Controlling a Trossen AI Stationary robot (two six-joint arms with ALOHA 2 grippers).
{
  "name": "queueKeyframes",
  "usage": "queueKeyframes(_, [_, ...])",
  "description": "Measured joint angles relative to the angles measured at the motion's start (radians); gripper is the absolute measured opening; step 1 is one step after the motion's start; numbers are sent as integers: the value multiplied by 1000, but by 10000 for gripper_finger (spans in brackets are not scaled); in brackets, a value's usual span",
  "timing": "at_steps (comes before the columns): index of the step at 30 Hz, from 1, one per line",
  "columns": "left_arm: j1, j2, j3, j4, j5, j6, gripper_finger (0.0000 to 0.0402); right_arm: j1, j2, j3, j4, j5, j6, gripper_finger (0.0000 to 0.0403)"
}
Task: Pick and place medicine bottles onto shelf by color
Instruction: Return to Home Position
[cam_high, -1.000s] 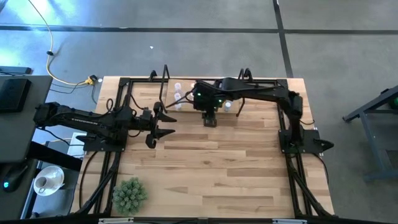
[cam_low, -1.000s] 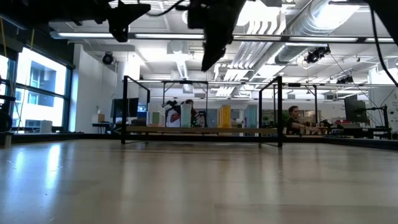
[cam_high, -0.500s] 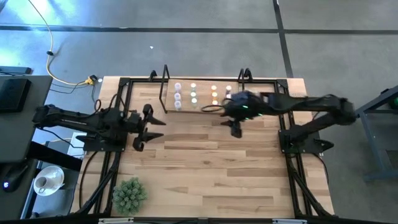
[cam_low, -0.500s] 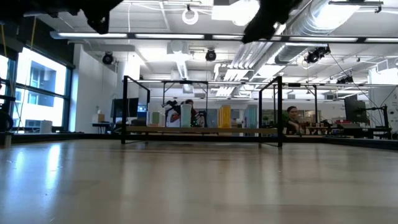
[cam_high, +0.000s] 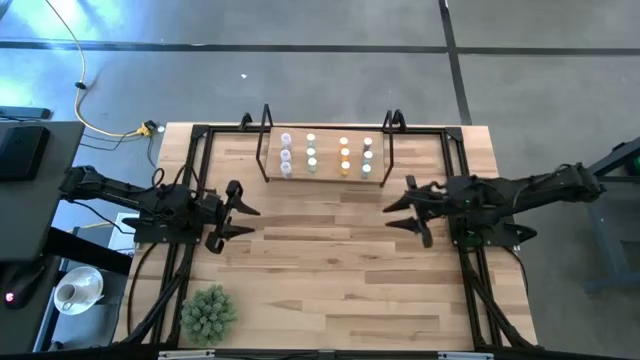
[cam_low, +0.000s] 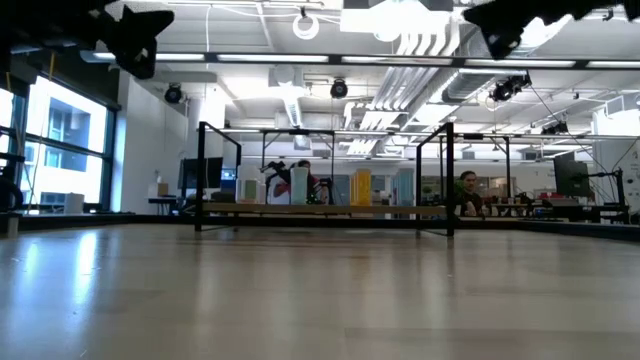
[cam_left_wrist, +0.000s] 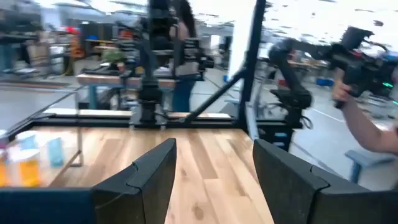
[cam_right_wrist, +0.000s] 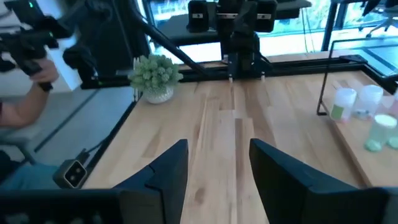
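High view: shelf (cam_high: 325, 160) sits at the far-middle of the tabletop (cam_high: 330, 280), twelve medicine bottles (cam_high: 311, 152) on it, caps up, in four columns of three. Left arm (cam_high: 120, 192) lies over the tabletop's left edge and right arm (cam_high: 530, 190) over the right edge, both well apart from the shelf, left jaws and right jaws pointing at each other across bare wood. Left wrist view: left jaws apart, nothing between them; an orange bottle and a bluish one show at the picture's edge, plus a person's hand (cam_left_wrist: 348, 93) beyond the tabletop. Right wrist view: right jaws apart, empty too; whitish and green bottles at the shelf end, the green plant ball (cam_right_wrist: 154, 71) at the tabletop corner, another hand (cam_right_wrist: 38, 70) gripping a dark device. Low view shows none of that; it has the shelf edge-on with whitish, green and orange bottle bodies between its black frames, and only dark arm parts at the top corners. Behind: open office, ceiling ducts, strip lights, big window, a seated person (cam_low: 466, 190). From above, grey floor and a yellow cable (cam_high: 100, 120).
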Motion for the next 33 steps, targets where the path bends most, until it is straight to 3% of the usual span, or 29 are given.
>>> queueKeyframes(4, [-19,-27,-9,-26,-96,-21,202,54,-116,-99,31,82,37,162])
queueKeyframes(17, [-80,-268,-9,-297,-112,14,202,137,-473,-203,-66,132,2,162])
queueKeyframes(22, [-97,-336,-11,-394,-127,17,202,149,-548,-295,-55,157,-15,162])
queueKeyframes(28, [-105,-387,-83,-340,-142,57,202,150,-606,-461,30,187,-8,162])
queueKeyframes(33, [-105,-418,-127,-349,-144,57,202,150,-650,-505,38,186,-6,162])
